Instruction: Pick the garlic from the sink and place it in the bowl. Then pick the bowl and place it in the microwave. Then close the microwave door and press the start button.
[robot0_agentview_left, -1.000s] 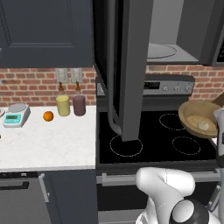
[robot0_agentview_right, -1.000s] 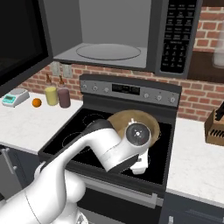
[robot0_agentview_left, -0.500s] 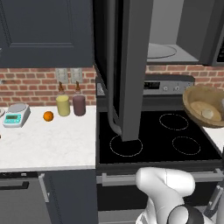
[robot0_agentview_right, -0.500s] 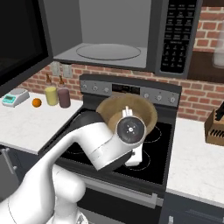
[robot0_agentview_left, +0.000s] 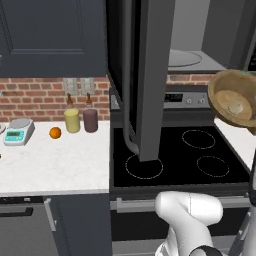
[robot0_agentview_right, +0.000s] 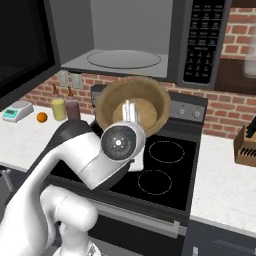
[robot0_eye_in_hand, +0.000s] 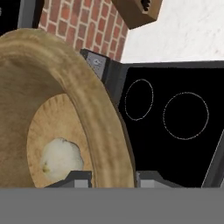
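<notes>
While the bowl (robot0_agentview_right: 132, 107) sits just above the cooktop a second ago, it now hangs higher, its rim level with the stove's control panel (robot0_agentview_right: 187, 111) and just under the microwave (robot0_agentview_right: 135, 40) opening, so the lift phase of step two looks mostly done and the insert is what's left. Garlic (robot0_eye_in_hand: 61, 159) is inside the bowl, resting on the floor of it, so step one is finished. Gripper (robot0_eye_in_hand: 109, 178) is clamped on the bowl's rim, one finger inside and one outside the wall. Bowl is tilted, not level: in the left base view its mouth (robot0_agentview_left: 234, 102) faces up, tipped toward the camera; in the right base view the mouth faces the camera almost square. No long axis to speak of since it is round; its symmetry axis points mostly up, partway off vertical. Garlic sits at the low side of the inner floor, about 6 o'clock in the hand view. My read: with that tilt the bulb could roll out, so levelling before going in seems wise. Microwave door (robot0_agentview_left: 150, 75) stands wide open, edge-on at 12 o'clock over the stove (robot0_agentview_left: 200, 155).
</notes>
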